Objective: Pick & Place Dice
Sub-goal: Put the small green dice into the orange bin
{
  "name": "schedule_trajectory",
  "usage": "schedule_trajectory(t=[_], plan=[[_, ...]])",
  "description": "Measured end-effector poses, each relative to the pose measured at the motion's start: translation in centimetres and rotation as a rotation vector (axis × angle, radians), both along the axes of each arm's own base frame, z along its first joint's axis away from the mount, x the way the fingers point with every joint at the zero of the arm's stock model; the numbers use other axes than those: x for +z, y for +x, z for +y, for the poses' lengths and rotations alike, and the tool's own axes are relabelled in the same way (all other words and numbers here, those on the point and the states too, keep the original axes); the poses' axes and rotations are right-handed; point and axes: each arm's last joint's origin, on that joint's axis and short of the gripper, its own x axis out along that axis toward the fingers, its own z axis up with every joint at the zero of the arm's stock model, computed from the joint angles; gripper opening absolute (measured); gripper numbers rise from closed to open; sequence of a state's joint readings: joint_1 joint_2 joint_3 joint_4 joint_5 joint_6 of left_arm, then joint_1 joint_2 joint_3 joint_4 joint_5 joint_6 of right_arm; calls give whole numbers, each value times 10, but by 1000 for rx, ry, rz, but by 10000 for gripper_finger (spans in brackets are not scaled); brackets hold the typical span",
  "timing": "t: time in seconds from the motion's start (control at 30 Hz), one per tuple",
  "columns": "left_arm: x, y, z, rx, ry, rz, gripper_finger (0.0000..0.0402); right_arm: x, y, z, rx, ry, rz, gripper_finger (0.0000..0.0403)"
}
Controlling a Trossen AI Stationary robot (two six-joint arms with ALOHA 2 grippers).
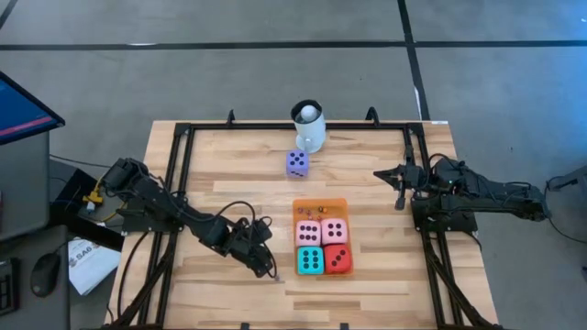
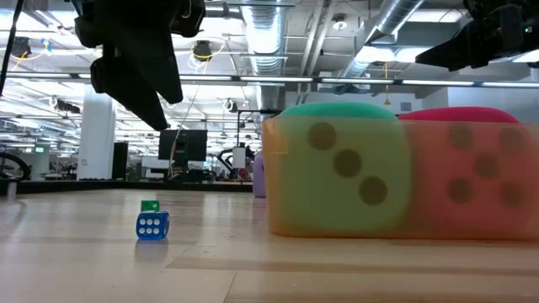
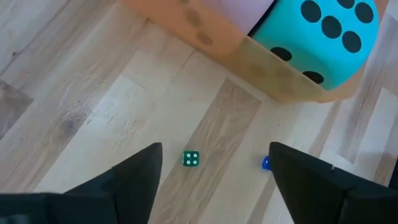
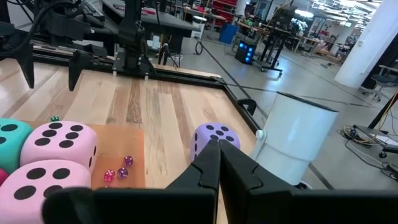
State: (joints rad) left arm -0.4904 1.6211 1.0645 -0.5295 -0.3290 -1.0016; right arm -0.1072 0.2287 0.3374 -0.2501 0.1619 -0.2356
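Teal die (image 3: 329,34) black-pipped; tiny green die (image 3: 191,158).

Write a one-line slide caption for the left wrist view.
Left tool open above a tiny green die on the wooden table, with a teal die in the orange tray beyond.

Both arms are matte black, built of chunky jointed segments with thin black cables looping along them. The left pincer (image 3: 211,180) ends in two broad, flat, wedge-shaped fingers (image 3: 134,180). The right pincer (image 4: 219,163) has slim, angular black fingers tapering to narrow tips.
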Motion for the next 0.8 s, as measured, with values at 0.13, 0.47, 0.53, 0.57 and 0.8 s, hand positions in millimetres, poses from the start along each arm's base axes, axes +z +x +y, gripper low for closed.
schedule_trajectory(t=[0.13, 0.47, 0.53, 0.57, 0.8], plan=[[0, 0, 0, 0, 0, 0, 299, 0, 0, 0, 0, 0, 0, 0], [0, 0, 0, -1, 0, 0, 302, 0, 0, 0, 0, 0, 0, 0], [0, 0, 0, -1, 1, 1, 303, 0, 0, 0, 0, 0, 0, 0], [0, 0, 0, -1, 1, 1, 304, 0, 0, 0, 0, 0, 0, 0], [0, -2, -3, -13, 2, 2, 304, 0, 0, 0, -1, 0, 0, 0]])
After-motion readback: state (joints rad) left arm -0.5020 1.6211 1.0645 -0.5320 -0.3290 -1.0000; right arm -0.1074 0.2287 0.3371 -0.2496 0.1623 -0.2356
